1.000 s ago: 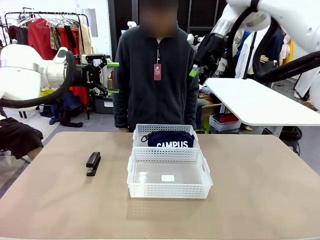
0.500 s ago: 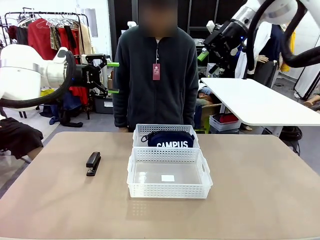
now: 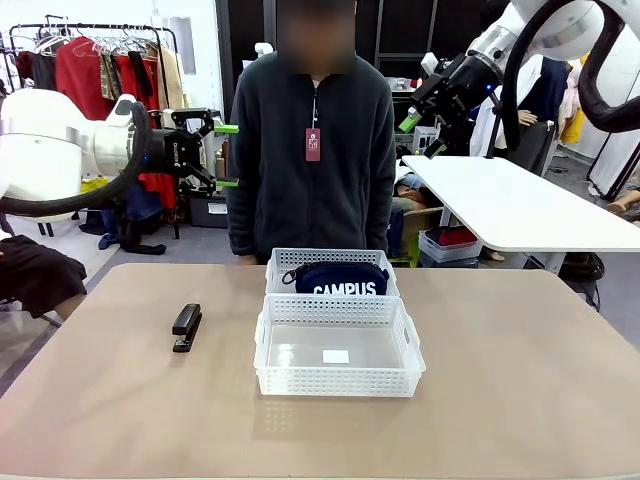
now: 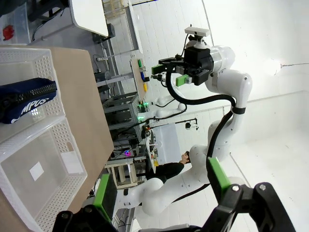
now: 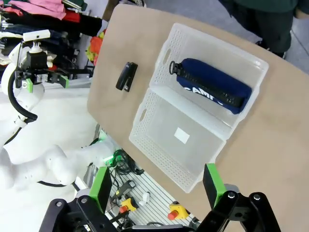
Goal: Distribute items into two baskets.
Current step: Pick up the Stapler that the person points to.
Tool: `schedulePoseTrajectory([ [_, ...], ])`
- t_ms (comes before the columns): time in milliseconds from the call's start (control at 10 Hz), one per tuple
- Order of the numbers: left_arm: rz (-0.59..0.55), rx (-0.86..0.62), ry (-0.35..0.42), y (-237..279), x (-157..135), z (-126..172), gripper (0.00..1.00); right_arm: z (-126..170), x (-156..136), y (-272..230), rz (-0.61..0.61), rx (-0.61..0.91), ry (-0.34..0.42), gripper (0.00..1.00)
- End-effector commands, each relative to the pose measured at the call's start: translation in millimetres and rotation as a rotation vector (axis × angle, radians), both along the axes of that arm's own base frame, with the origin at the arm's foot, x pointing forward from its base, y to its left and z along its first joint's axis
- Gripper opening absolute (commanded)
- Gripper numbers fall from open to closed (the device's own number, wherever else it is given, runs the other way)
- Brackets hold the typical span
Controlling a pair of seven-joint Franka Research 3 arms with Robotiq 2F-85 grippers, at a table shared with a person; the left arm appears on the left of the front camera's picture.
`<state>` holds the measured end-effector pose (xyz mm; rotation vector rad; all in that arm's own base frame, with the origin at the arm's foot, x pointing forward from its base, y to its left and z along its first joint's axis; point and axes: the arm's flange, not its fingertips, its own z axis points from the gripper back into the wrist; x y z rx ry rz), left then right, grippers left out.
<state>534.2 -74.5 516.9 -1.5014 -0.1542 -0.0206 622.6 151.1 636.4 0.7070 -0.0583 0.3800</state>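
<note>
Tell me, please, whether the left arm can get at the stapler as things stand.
Probably yes. The stapler lies alone on the left of the table, clear of the near basket, with nothing over it; the left hand hangs open, raised off that side.

The left arm (image 3: 50, 160) extends level from the left side, its left gripper (image 3: 228, 156) pointing sideways with jaws spread wide. The right arm (image 3: 550, 25) arches high at the right, its right gripper (image 3: 420, 135) angled downward, jaws apart.
</note>
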Motion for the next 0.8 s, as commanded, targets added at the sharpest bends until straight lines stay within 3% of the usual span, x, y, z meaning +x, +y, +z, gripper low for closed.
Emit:
schedulePoseTrajectory([
  [0, 0.002, -0.002, -0.002, 0.9, -1.1, 2.7, 1.0, 7.8, 5.5, 0.2, 0.013, 0.019, 0.007, 1.0],
  [100, 0.002, -0.002, -0.002, 0.9, -1.1, 2.7, 1.0, 0.0, 0.0, 0.0, 0.0, 0.0, 0.0, 1.0],
  [300, 0.002, -0.002, -0.002, 0.9, -1.1, 2.7, 1.0, 3.2, -1.9, -34.6, -0.293, 0.176, 0.165, 1.0],
  [500, 0.002, -0.002, -0.002, 0.9, -1.1, 2.7, 1.0, 10.3, -14.8, -63.9, -0.427, 0.265, 0.166, 1.0],
  [700, 0.002, -0.002, -0.002, 0.9, -1.1, 2.7, 1.0, 13.6, -20.5, -86.8, -0.478, 0.332, 0.19, 1.0],
])
